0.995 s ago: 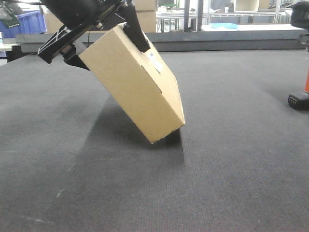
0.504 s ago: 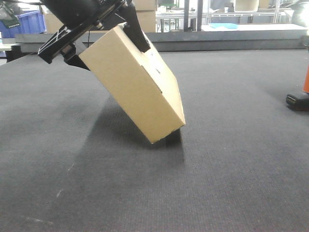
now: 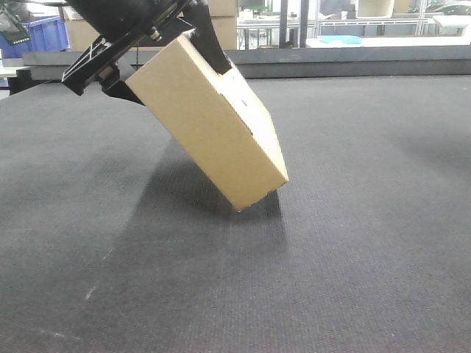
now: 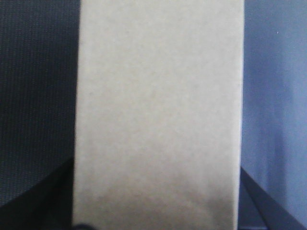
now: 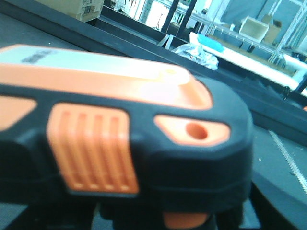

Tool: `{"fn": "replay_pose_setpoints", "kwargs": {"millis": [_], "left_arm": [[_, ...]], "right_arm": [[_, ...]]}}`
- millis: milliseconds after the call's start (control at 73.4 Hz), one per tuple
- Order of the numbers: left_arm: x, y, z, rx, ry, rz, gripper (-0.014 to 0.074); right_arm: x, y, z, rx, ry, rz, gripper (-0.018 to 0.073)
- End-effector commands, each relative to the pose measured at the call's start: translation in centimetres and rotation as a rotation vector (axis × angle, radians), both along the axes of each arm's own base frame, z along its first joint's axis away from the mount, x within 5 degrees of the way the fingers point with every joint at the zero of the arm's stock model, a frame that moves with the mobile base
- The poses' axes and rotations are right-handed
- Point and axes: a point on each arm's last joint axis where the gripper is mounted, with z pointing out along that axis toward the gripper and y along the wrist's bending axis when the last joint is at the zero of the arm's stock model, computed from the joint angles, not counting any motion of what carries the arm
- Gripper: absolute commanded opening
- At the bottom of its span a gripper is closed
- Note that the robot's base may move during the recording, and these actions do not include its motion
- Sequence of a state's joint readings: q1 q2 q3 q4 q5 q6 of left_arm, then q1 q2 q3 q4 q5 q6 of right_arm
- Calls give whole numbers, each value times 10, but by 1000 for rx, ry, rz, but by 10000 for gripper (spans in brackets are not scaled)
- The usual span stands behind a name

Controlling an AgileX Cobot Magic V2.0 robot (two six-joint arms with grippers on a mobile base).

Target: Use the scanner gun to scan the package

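Note:
The package [image 3: 213, 121], a plain brown cardboard box, hangs tilted with its lower corner near the dark mat [image 3: 353, 243]; I cannot tell whether it touches. My left gripper [image 3: 163, 57] is shut on its upper end, one black finger [image 3: 210, 45] on the top face. In the left wrist view the package's face [image 4: 158, 115] fills the middle and hides the jaws. The scanner gun [image 5: 124, 139], black with orange panels, fills the right wrist view; my right gripper [image 5: 184, 221] is shut on it from below. Neither shows in the front view.
A raised grey ledge [image 3: 346, 65] bounds the mat at the back. Behind it stand stacked cardboard boxes [image 3: 221, 20], a blue bin [image 3: 33, 37] and metal racks. The right wrist view shows a white table [image 5: 249, 55] beyond the ledge.
The package has shifted slightly up and to the right in my left gripper. The scanner gun's orange handle and black base at the right edge have risen out of the front view.

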State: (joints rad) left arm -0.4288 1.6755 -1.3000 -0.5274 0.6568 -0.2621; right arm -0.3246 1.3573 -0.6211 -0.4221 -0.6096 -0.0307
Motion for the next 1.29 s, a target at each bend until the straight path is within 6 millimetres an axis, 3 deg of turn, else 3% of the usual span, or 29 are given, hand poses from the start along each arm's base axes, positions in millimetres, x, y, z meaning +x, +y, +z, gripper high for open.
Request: {"fn": "replay_pose_setpoints", "kwargs": {"millis": [0,409,668,831,954,1090,1281], "left_arm": [[1,-2,3,-20,-11,12,-111],[0,-2,3,-18,-3,7,-111],[-13,6,25,21,-55,-31,-111],[-21,14,34,96,-98,-63,-111],[-24,16,36,111,-92,-74,-111],[-24,16,35,114,-81,-79,-111],[-25,16,35,126,-80,-84,-111]], "right_arm": [[-1,-1,7,-29,-37,-4,-155],[-1,0,9,-67,-49,2,-155],[-1,1,15,279,-156,7,-155],[-7,2,4,437,-252,7,-155],[-17,-2,-12,540,-301,-87,-155],[-22,1,-21,515,-305,-98,-155],[-12,11,-36,521,-296,-33,-155]]}}
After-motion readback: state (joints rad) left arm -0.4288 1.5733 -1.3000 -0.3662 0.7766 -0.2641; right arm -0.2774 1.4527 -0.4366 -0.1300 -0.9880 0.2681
